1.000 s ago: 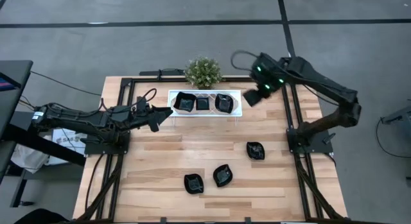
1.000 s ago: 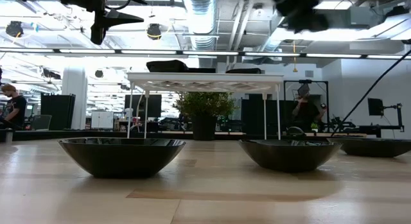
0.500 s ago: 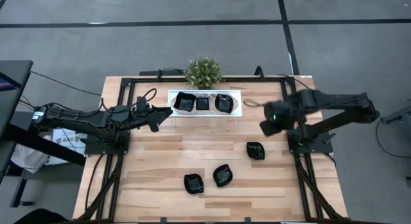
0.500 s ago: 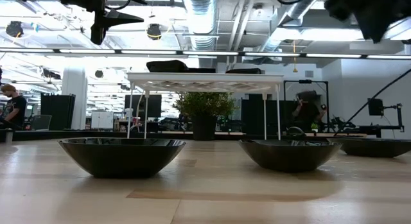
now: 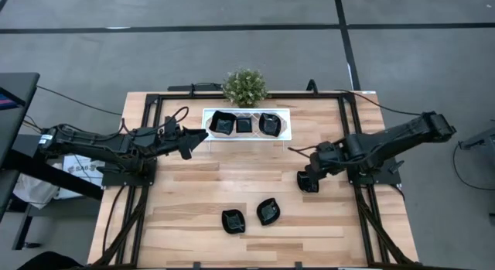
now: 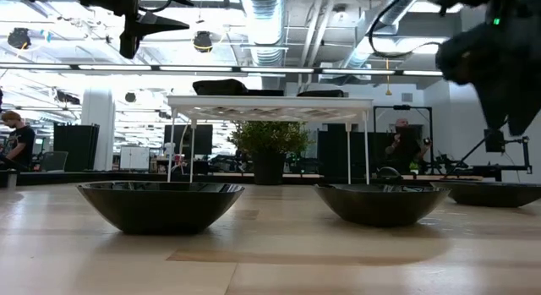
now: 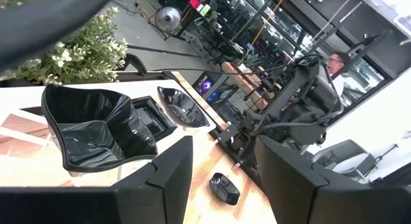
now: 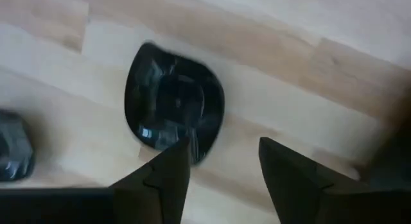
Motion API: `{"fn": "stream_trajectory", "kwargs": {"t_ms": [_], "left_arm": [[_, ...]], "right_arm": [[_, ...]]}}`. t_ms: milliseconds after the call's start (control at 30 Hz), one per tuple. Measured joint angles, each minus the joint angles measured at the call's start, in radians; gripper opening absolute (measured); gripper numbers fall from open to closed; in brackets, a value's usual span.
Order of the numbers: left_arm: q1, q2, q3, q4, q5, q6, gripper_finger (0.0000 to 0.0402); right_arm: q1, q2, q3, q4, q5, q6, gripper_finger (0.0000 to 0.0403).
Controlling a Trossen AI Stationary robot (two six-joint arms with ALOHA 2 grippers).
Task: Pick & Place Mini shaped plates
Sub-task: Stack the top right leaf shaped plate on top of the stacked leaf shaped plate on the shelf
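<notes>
Six mini shaped plates in view, all glossy black: three sat side by side in the white tray [image 5: 286,123] at the far edge of the desk [image 5: 193,200], namely a wavy-edged plate [image 5: 223,123] at the tray's left end, a small square plate [image 5: 244,124] in the middle and a rounded plate [image 5: 268,124] at the right end; three more lay apart on the bare wood, a front-left plate [image 5: 233,220] and a front-middle plate [image 5: 268,211] near each other toward the near edge, and a right-hand plate [image 5: 307,182] farther off to the right. Right end effector [image 5: 311,173] hung just over that right-hand plate, fingers spread apart with nothing between them; seen from the right wrist, the same plate [image 8: 174,112] lay flat on the wood just ahead of the two dark fingers [image 8: 164,182], one fingertip overlapping its rim, contact not possible to judge. Left end effector [image 5: 195,138] held level above the desk just beside the tray's left end, clear of it, fingers part open and empty; from the left wrist, the wavy-edged plate [image 7: 96,128] filled the near end of the tray ahead of the fingers [image 7: 168,176]. Small green potted plant [image 5: 245,86] stood just behind the tray. Across the desk at low level, two dark bowls loomed large in front, the tray raised on thin legs behind them. Person [image 6: 14,141] visible in the room beyond, well away from the desk.
</notes>
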Motion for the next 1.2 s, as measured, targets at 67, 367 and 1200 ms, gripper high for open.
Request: {"fn": "stream_trajectory", "kwargs": {"t_ms": [67, 367, 1200], "left_arm": [[0.000, 0.000, 0.000, 0.000, 0.002, 0.023, 0.0172], [0.000, 0.000, 0.000, 0.008, 0.044, 0.085, 0.0172], [0.000, 0.000, 0.000, 0.023, 0.044, 0.085, 0.0172]], "right_arm": [[-0.006, -0.001, -0.038, 0.037, 0.006, -0.012, 0.0181], [-0.041, -0.002, -0.192, 0.223, -0.004, -0.065, 0.0179], [-0.085, -0.014, -0.380, 0.547, -0.044, -0.117, 0.0128]]}}
